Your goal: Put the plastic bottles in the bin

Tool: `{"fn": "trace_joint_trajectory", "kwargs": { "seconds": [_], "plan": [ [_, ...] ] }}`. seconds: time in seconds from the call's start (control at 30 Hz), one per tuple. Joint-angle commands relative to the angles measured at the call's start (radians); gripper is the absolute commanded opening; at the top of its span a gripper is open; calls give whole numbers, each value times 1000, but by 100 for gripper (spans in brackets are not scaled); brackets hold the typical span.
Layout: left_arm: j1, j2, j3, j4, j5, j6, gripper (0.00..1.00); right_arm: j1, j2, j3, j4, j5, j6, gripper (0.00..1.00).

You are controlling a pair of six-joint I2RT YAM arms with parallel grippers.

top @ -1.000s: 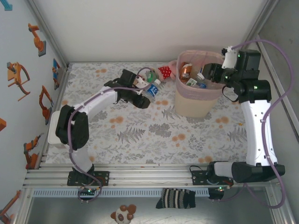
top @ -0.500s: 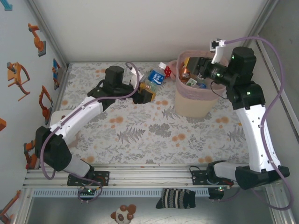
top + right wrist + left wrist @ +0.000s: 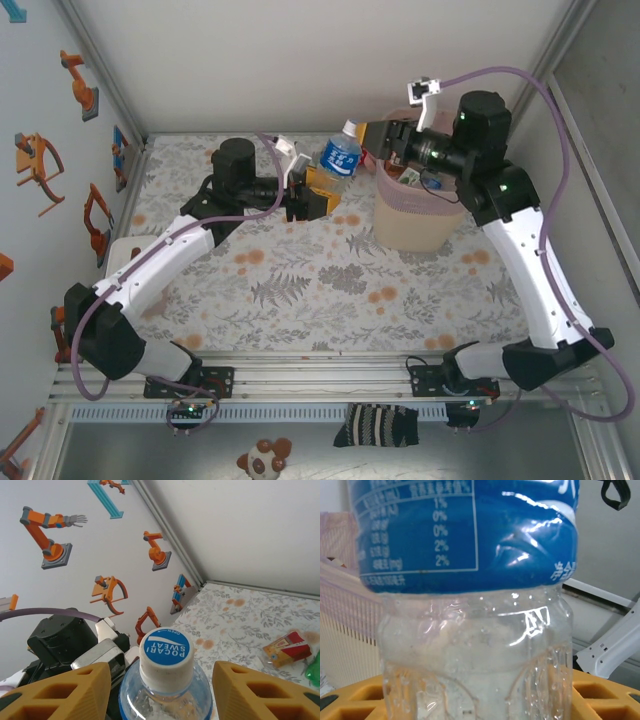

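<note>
A: From above, the left gripper clamps the Pocari Sweat bottle upright, just left of the bin.
B: On the right wrist camera, the right gripper stands spread, flanking its cap; I can't tell if it touches.

Lab robot cell: aluminium rail frame along bottom edge, white panel walls, robot-arm stickers upper left.

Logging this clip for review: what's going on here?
The left hand grips a blue-labelled plastic bottle near its base and holds it upright beside the pink bin. The right hand is open, its fingers either side of the cap, not touching. It looks like a handover. Other bottles lie in the bin.
</note>
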Motion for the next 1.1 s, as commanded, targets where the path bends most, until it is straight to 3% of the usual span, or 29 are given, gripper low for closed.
{"fn": "trace_joint_trajectory", "kwargs": {
  "seconds": [0.0,0.7,0.87,1.07],
  "plan": [
    [-8,-27,-5,49,40,-20,51,25,19,46,34,-8,11,55],
    [-9,-22,-4,19,31,-10,52,60,52,85,-3,25,7,30],
    [-10,-39,-16,16,1,-5,67,59,46,103,-45,83,-21,27],
    [-4,-69,-47,5,-49,4,76,51,49,162,-175,270,-127,27]
  ]
}}
